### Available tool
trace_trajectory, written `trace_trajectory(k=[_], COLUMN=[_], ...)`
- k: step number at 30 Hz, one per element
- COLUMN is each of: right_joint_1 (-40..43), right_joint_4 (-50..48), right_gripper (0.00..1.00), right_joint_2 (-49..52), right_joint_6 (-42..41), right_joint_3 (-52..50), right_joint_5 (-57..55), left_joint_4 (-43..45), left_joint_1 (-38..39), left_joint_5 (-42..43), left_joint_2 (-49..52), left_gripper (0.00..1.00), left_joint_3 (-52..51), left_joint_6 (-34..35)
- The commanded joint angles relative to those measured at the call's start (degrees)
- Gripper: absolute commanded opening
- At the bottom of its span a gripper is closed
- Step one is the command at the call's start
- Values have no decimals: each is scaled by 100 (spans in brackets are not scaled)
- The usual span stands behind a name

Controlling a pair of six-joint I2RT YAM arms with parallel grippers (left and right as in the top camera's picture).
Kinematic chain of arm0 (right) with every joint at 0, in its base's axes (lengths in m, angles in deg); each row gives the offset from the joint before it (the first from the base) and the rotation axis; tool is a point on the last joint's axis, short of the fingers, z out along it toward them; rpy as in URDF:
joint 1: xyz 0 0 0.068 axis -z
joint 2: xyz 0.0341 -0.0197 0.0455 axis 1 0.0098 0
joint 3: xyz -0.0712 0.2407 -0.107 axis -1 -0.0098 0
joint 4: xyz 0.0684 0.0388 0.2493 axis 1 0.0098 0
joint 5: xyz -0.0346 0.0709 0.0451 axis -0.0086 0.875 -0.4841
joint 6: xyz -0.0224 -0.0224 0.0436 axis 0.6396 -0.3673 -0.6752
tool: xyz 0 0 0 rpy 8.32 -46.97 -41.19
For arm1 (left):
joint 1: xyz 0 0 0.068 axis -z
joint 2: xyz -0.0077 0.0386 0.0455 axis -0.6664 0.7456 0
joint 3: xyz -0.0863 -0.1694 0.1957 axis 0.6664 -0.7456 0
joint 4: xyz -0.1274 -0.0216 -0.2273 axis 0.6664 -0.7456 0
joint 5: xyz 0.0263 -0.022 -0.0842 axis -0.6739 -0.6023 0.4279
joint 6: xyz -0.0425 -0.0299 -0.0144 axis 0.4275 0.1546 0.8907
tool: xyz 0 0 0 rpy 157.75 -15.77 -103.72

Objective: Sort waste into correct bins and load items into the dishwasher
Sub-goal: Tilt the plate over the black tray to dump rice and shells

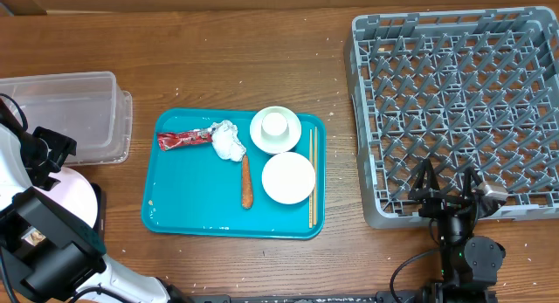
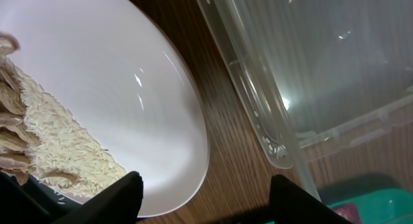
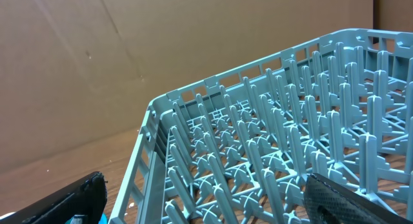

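Two bowls (image 1: 288, 177), one holding a cup (image 1: 275, 124), sit on the teal tray (image 1: 192, 207) with the wrapper (image 1: 182, 140), tissue (image 1: 229, 141) and stick (image 1: 246, 182). At the left, the left end effector (image 2: 205, 182) stands parted over the rim of the plate (image 2: 129, 88), which carries rice scraps (image 2: 58, 140) just beside the tub (image 2: 310, 69). The right end effector (image 1: 448, 176) gapes wide at the near edge of the rack (image 1: 454, 93).

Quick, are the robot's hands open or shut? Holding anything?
Left gripper: open, holding nothing; the plate lies right beside one finger.
Right gripper: open, empty, at the dish rack.
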Motion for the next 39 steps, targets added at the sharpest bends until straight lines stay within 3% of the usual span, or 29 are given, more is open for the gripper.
trace_trajectory(k=[1,10,39], right_joint_1=[33,33,33], right_joint_4=[-35,-35,-35], right_gripper=[100,100,100], right_joint_2=[-57,-57,-57], right_joint_6=[37,37,37], right_joint_3=[-59,-59,-59], right_joint_5=[-55,-55,-55], left_joint_4=[-15,63,793], left_joint_1=[-13,55,57], left_joint_5=[0,-44,-151], left_joint_2=[-162,-157,-118], left_gripper=[61,51,46], left_joint_3=[96,-262,-1062], left_joint_6=[-35,26,24])
